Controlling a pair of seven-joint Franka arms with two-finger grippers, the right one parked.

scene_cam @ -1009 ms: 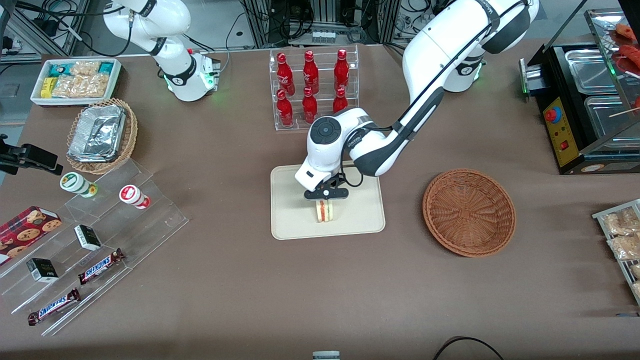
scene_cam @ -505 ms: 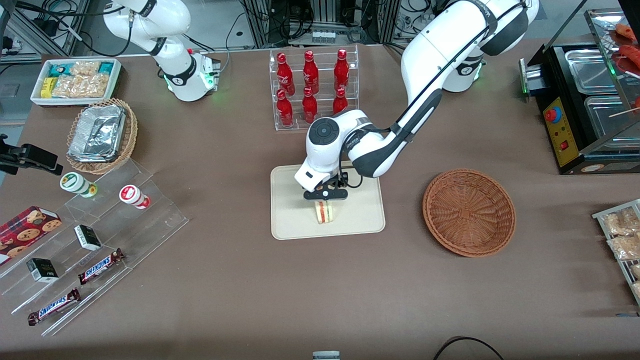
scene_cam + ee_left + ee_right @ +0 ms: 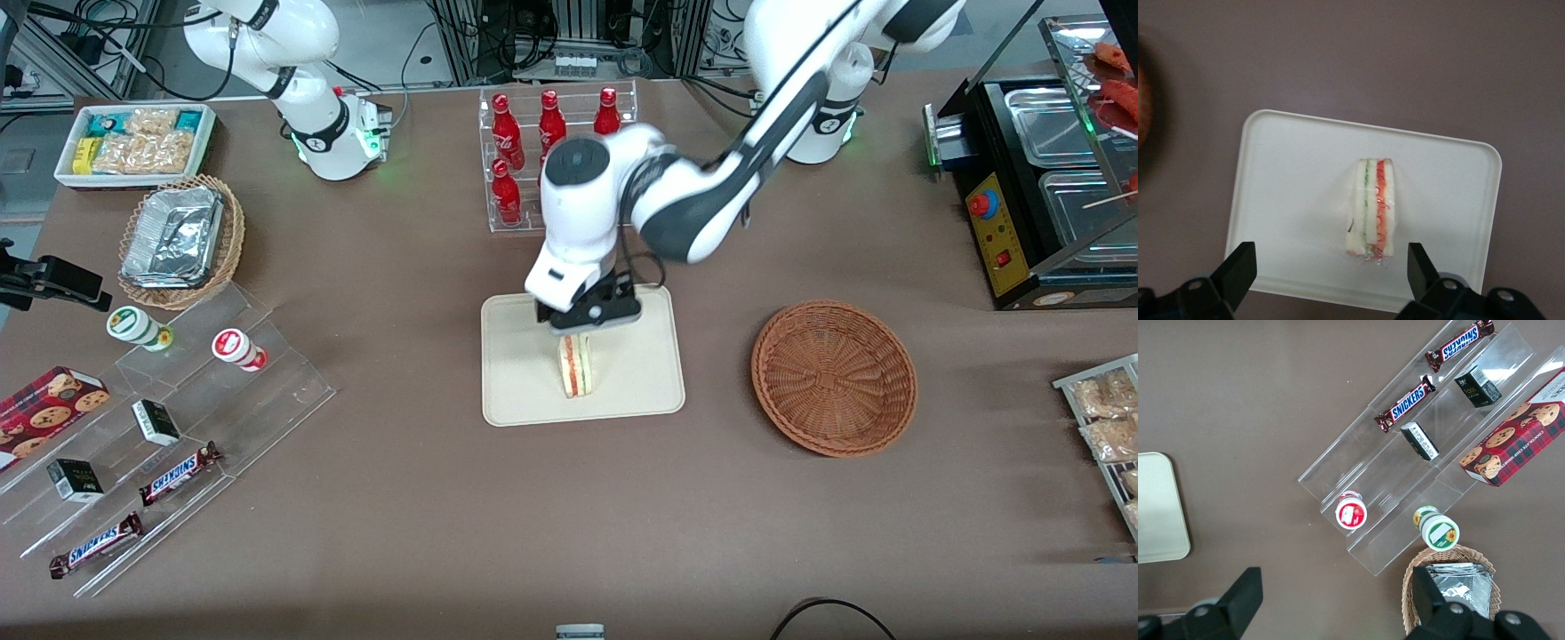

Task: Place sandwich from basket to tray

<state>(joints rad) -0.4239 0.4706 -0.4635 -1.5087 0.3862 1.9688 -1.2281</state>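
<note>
Sandwich (image 3: 577, 371) stood on edge at the centre of the tray (image 3: 520, 391), free of the open end effector (image 3: 589, 314), which hovered above its 12 o'clock end. Basket (image 3: 834, 377) lay on the brown surface (image 3: 427, 498) toward the working arm's end, well apart.

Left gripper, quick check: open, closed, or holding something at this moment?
Left gripper: open, holding nothing, above the sandwich, which stands on the tray.
</note>
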